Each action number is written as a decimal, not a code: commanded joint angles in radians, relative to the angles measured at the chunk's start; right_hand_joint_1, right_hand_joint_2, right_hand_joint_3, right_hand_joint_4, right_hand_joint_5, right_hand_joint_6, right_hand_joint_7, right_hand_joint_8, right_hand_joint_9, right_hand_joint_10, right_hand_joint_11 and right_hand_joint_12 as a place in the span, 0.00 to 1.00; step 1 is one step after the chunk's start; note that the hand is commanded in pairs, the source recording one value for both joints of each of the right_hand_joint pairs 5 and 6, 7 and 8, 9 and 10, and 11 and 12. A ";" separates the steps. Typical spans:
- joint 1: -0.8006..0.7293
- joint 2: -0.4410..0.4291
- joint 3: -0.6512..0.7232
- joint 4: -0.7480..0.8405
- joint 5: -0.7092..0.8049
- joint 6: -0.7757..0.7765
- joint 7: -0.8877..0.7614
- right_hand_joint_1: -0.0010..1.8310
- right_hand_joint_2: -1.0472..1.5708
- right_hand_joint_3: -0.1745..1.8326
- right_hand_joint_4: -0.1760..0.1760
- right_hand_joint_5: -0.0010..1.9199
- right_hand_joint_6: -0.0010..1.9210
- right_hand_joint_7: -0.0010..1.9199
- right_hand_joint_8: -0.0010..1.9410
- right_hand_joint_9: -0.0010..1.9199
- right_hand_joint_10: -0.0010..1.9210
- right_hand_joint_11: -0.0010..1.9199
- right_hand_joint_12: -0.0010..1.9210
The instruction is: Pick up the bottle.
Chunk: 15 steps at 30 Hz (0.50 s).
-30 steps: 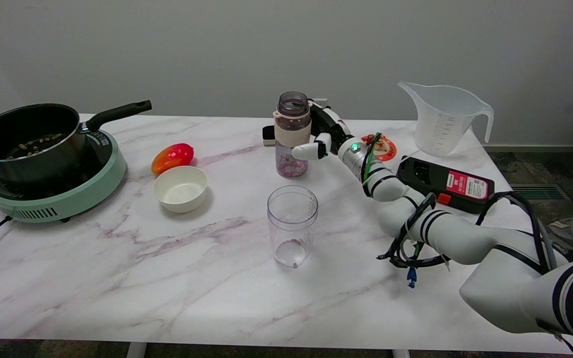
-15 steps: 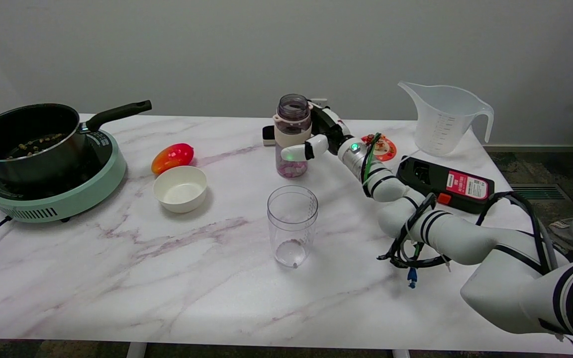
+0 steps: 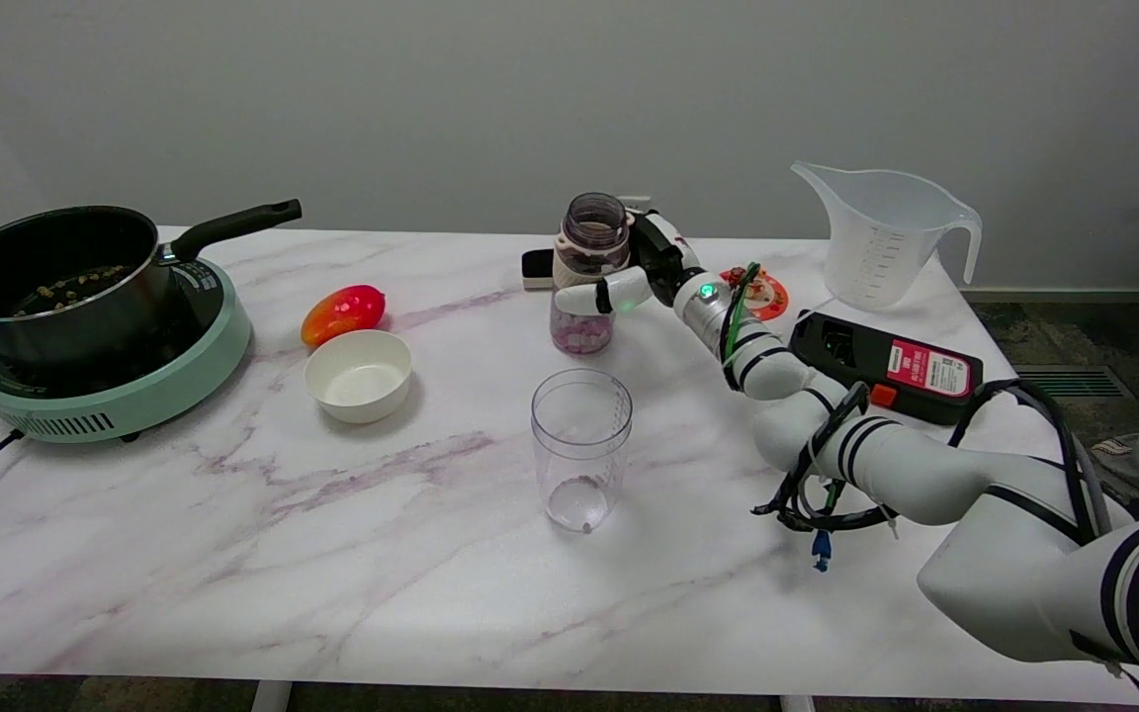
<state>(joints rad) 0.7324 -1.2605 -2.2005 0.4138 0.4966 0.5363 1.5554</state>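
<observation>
Count on the marble surface point(image 3: 233, 554):
- one bottle point(image 3: 584, 282), pink bits inside
- one clear tumbler point(image 3: 580, 450)
- one clear measuring jug point(image 3: 881, 237)
- one white bowl point(image 3: 358, 375)
- one red-orange fruit point(image 3: 343, 312)
- one black saucepan point(image 3: 50, 277) on one mint-green hob point(image 3: 134, 391)
- one black device with a red label point(image 3: 886, 368)
- one round orange disc point(image 3: 765, 292)
- one small dark block point(image 3: 534, 268) behind the bottle

One white arm point(image 3: 876, 460), one right hand point(image 3: 644, 275)

The bottle point(image 3: 584, 282) is standing behind the clear cup point(image 3: 580, 447); the bowl point(image 3: 358, 375) is sitting left of both (mango point(image 3: 343, 312) just behind it), the pot point(image 3: 55, 277) lying farther left on the cooker point(image 3: 125, 391).
</observation>
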 commanded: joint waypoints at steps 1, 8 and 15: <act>0.008 0.006 0.001 0.003 0.000 -0.026 -0.003 0.82 0.47 0.46 0.50 0.34 0.34 0.54 0.53 0.49 0.49 0.32 0.32; 0.010 0.006 0.001 0.003 0.000 -0.031 -0.003 0.81 0.48 0.52 0.50 0.43 0.43 0.57 0.56 0.52 0.52 0.37 0.37; 0.021 0.008 0.009 0.003 0.000 -0.033 -0.003 0.80 0.49 0.53 0.50 0.48 0.48 0.58 0.57 0.53 0.53 0.39 0.39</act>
<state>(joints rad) 0.7405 -1.2561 -2.1998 0.4153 0.4969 0.5136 1.5536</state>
